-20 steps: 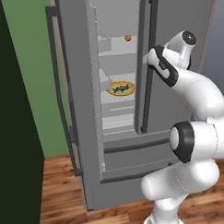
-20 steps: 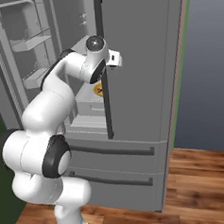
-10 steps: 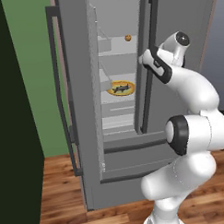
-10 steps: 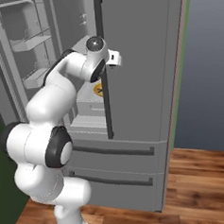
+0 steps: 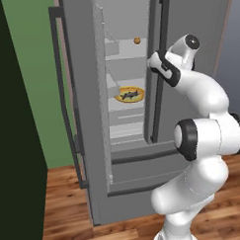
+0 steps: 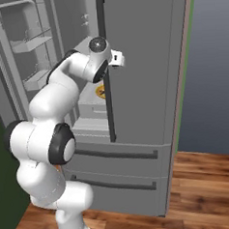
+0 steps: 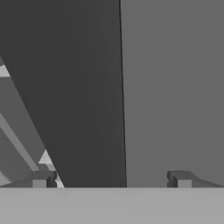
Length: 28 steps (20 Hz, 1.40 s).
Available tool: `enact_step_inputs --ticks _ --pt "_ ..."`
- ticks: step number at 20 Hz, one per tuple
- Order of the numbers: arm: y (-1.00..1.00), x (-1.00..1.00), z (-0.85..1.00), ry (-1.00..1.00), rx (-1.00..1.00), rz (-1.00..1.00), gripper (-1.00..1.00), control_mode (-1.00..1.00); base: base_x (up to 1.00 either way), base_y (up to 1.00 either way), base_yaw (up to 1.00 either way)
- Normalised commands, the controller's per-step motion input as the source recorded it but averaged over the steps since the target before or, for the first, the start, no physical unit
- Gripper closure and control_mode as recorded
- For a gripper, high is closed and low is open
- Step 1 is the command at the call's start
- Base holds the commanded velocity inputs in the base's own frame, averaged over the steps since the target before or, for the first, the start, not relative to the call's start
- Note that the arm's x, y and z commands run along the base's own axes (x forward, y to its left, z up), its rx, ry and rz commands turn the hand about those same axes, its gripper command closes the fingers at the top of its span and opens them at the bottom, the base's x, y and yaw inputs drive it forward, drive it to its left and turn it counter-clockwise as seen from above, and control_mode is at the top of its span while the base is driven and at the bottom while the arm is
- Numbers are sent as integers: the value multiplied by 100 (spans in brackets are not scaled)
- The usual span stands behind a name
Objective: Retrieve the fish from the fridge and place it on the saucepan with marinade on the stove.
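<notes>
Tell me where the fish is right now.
The fish lies on the orange plate on a middle shelf inside the open fridge, below the tiny orange ball.

arm raised, gripper (image 7: 111, 179) apparently spread wide

Inside the fridge (image 5: 93, 143), left door swung open: white shelves (image 5: 125, 110) stacked behind the gap. On the middle shelf, a round orange-yellow plate (image 5: 130, 94) with the dark fish (image 5: 129, 95) lying on it. On the shelf above, a tiny orange ball (image 5: 137, 40). Beneath the fridge, wooden floor (image 5: 66, 213).
</notes>
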Motion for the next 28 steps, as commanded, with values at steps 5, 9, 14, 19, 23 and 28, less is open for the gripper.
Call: enact_step_inputs --ticks 5,9,14,19,23,28 --pt "0 35 -10 0 0 0 100 -100 0 0 0" --pt "0 7 -1 -1 0 0 100 -100 0 0 0" --pt "0 0 -4 -1 0 0 100 -100 0 0 0" --pt "-36 -43 -23 1 0 -3 100 -100 0 0 0" --pt "-93 -95 -19 2 0 -13 100 -100 0 0 0" --pt "-100 -100 -18 0 0 -20 100 -100 0 0 0"
